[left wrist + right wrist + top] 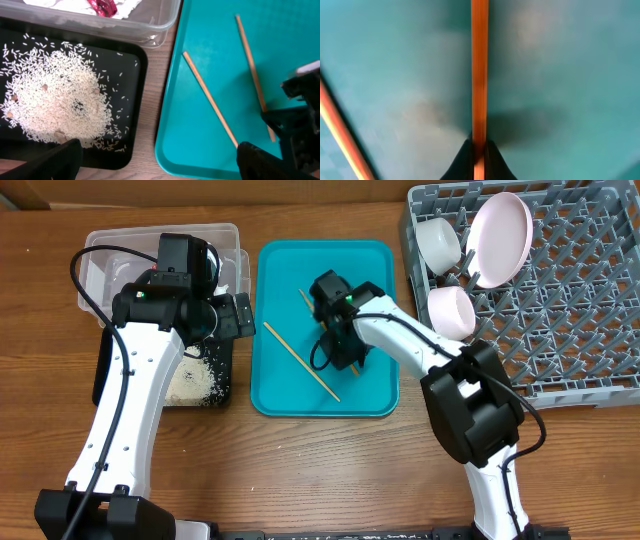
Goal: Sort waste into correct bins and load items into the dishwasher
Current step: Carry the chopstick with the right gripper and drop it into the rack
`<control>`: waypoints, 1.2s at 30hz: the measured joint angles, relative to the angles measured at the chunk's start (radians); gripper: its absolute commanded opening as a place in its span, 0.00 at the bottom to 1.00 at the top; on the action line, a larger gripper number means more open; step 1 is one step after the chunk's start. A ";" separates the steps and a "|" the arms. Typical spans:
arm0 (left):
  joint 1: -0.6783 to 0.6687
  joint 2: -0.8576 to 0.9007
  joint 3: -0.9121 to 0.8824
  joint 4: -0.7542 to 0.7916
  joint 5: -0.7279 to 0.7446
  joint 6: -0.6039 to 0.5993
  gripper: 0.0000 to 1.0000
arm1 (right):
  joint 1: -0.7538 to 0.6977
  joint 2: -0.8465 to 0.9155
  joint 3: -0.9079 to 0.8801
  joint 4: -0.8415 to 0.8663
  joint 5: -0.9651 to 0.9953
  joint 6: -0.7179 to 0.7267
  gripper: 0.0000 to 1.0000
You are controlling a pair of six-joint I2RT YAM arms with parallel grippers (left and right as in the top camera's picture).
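Wooden chopstick (479, 75) pinched btwn R fingers (462, 165), over teal tray (560, 60).

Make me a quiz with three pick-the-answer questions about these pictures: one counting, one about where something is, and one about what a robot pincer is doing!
1. How many chopsticks lie on the teal tray? A one, B two, C five.
2. Where is the rice? A on the teal tray, B in the black tray, C on top of the chopsticks.
3. What is the right pincer doing? A pinching a chopstick, B hanging wide open, C holding rice.

Answers:
1. B, the overhead view shows two sticks.
2. B, the left wrist view shows the heap in the black tray.
3. A, the right wrist view shows its tips closed on the stick.
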 measured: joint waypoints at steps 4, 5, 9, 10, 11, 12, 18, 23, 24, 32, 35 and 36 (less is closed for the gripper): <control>0.000 0.000 0.000 0.000 0.000 0.000 1.00 | -0.043 -0.009 0.111 -0.142 0.000 0.038 0.04; 0.000 0.000 0.000 0.000 0.000 0.000 1.00 | -0.055 -0.018 0.137 -0.169 0.000 0.040 0.04; 0.000 0.000 0.000 0.000 0.000 0.000 1.00 | -0.136 -0.134 0.244 -0.312 0.000 0.060 0.04; 0.000 0.000 0.000 0.001 0.000 0.000 1.00 | -0.165 -0.184 0.259 -0.346 0.001 0.064 0.04; 0.000 0.000 0.000 0.000 0.000 0.000 1.00 | -0.191 -0.229 0.270 -0.376 0.000 0.068 0.04; 0.000 0.000 0.000 0.000 0.000 0.000 1.00 | -0.224 -0.286 0.279 -0.415 0.001 0.072 0.04; 0.000 0.000 0.000 0.000 0.000 0.000 1.00 | -0.438 -0.513 0.305 -0.589 0.010 0.087 0.04; 0.000 0.000 0.000 0.000 0.000 0.000 1.00 | -0.526 -0.512 0.192 -0.552 0.030 0.074 0.04; 0.000 0.000 0.000 0.000 0.000 0.000 1.00 | -0.534 -0.509 0.151 -0.536 0.045 0.071 0.04; 0.000 0.000 0.000 0.001 0.000 0.000 1.00 | -0.650 -0.480 -0.153 -0.390 0.125 0.058 0.35; 0.000 0.000 0.000 0.000 0.000 0.000 1.00 | -0.680 -0.480 -0.173 -0.378 0.134 0.058 0.51; 0.000 0.000 0.000 0.000 0.000 0.000 1.00 | -0.683 -0.480 -0.173 -0.375 0.136 0.057 0.52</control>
